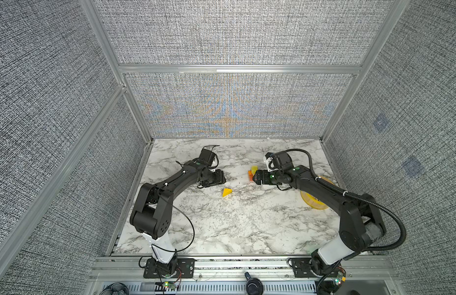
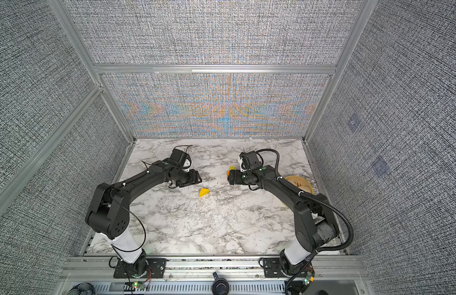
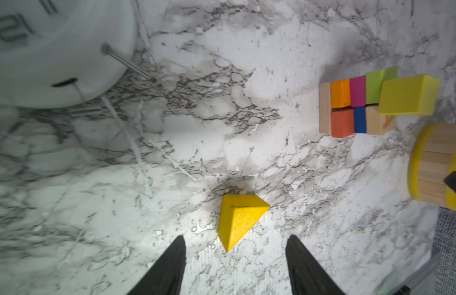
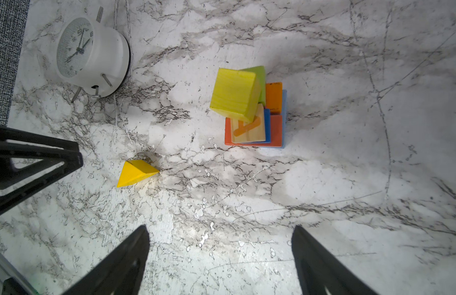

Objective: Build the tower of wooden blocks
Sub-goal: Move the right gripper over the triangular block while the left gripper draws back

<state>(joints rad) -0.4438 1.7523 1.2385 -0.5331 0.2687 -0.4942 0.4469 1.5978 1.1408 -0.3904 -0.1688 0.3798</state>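
A yellow wedge [image 1: 227, 192] [image 2: 204, 192] lies alone on the marble table. In the left wrist view the wedge [image 3: 241, 221] sits just ahead of my left gripper [image 3: 236, 237], which is open and empty. The tower [image 4: 250, 112] [image 3: 362, 104] stands further right, with orange, blue and tan slabs low and magenta and green above. A yellow cube [image 4: 234, 94] sits on top, turned and overhanging. My right gripper [image 4: 220, 228] hangs open and empty above bare marble, close to the tower [image 1: 252, 173] and covering most of it in both top views.
A white round clock [image 4: 91, 56] [image 3: 55, 51] lies beyond the wedge, under the left arm in both top views. A yellow bowl [image 1: 313, 201] [image 3: 436, 166] with tan pieces sits under the right arm. Grey fabric walls enclose the table [image 1: 221, 229] on three sides.
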